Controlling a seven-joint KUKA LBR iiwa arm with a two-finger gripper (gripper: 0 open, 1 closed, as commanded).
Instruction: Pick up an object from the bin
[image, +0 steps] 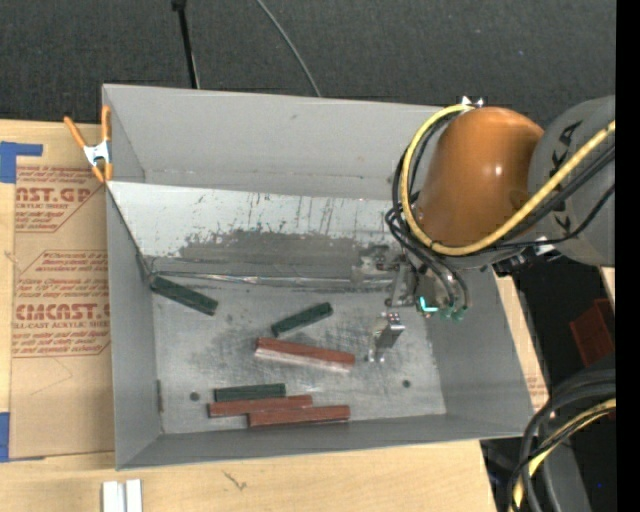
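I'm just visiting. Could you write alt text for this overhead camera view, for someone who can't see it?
A robot arm's gripper hangs in a grey metal bin, beside the right end of a red-brown bar. Dark green bars and more red-brown bars lie scattered to its left.

The bin (135, 330) is showing dull grey, with pale scratches and dark smears streaking it. The left bar (183, 295), the slanted bar (301, 319) and the front bar (249, 393) are showing dark green. The long bar (304, 355) is showing reddish brown with a pale edge, and the bottom bars (298, 415) are showing the same reddish brown. The arm's cover (478, 180) is glowing orange
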